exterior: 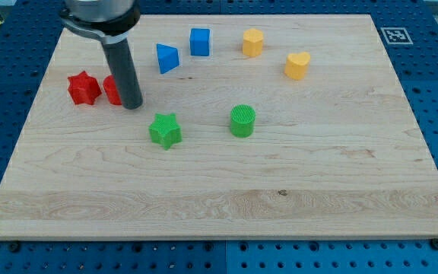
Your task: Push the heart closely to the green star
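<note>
A yellow heart (pixel 297 65) lies at the view's upper right of the wooden board. A green star (pixel 165 130) lies left of the board's middle. My tip (pixel 131 105) rests on the board up and to the left of the green star, far left of the heart. It stands right against a red block (pixel 112 90), which the rod partly hides, so I cannot make out its shape.
A red star (pixel 84 87) lies at the view's left. A blue triangular block (pixel 167 58) and a blue cube (pixel 199 42) lie near the top. A yellow hexagonal block (pixel 253 43) sits beside them. A green cylinder (pixel 242 121) lies between star and heart.
</note>
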